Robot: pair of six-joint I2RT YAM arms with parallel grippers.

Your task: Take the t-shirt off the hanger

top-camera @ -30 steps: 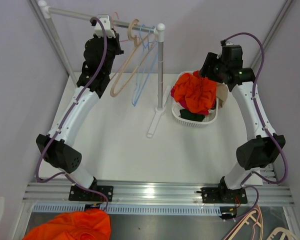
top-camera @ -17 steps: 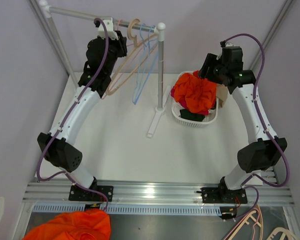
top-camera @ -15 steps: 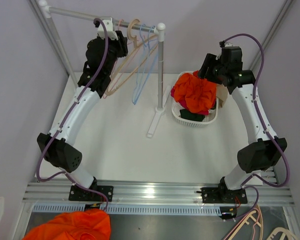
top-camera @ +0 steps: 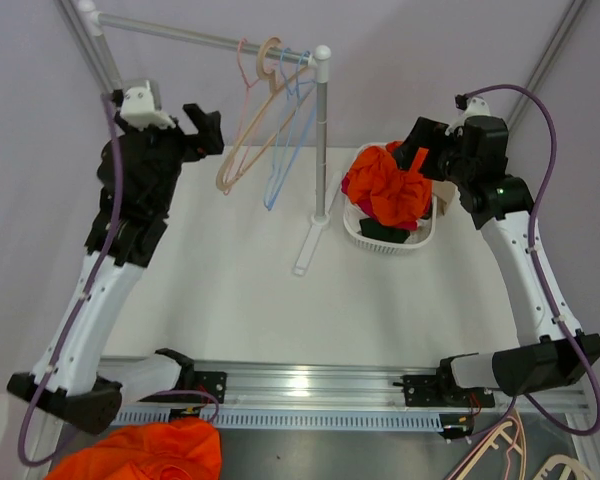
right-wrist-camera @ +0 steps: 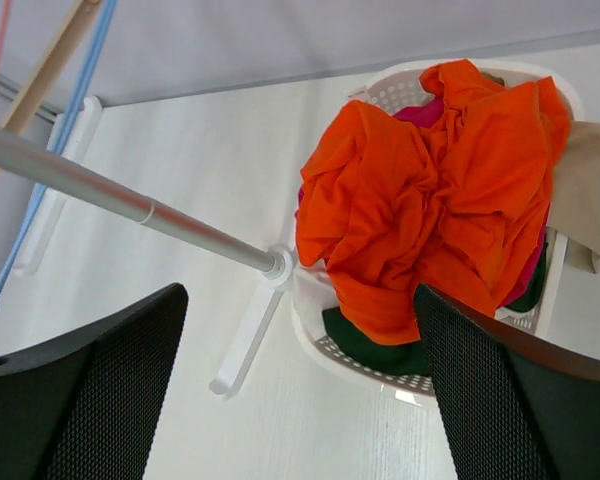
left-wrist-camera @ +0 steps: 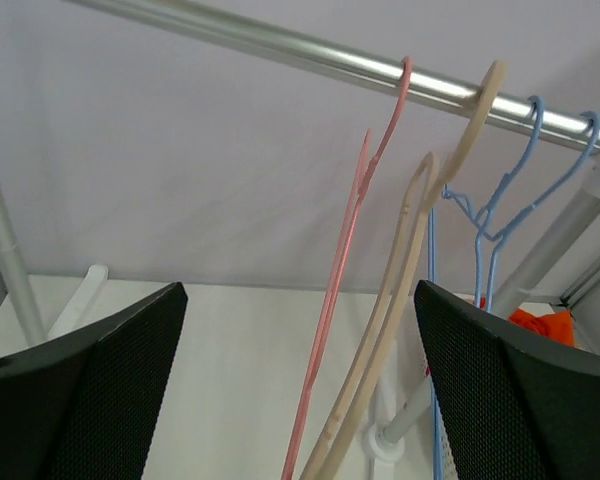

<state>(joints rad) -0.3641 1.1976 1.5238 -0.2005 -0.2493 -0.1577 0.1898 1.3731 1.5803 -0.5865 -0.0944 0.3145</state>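
Note:
Several bare hangers hang on the rail (top-camera: 180, 35): a pink one (left-wrist-camera: 350, 250), a beige hanger (top-camera: 250, 150) (left-wrist-camera: 410, 250) and blue ones (left-wrist-camera: 485, 230). None carries cloth. An orange t-shirt (top-camera: 395, 190) (right-wrist-camera: 430, 200) lies crumpled on top of the white basket (top-camera: 355, 232). My left gripper (top-camera: 208, 130) (left-wrist-camera: 298, 290) is open and empty, left of the hangers and apart from them. My right gripper (top-camera: 420, 145) (right-wrist-camera: 298, 290) is open and empty above the basket.
The rack's upright pole (top-camera: 322, 130) and its white foot (top-camera: 310, 250) stand between the hangers and the basket. Darker clothes lie under the orange shirt. An orange cloth heap (top-camera: 145, 455) and spare hangers (top-camera: 510, 450) lie below the table's front rail.
My left gripper opened, let go of the pink hanger and drew back to the left; the hanger swung back under the rail. My right gripper opened wider and lifted slightly right.

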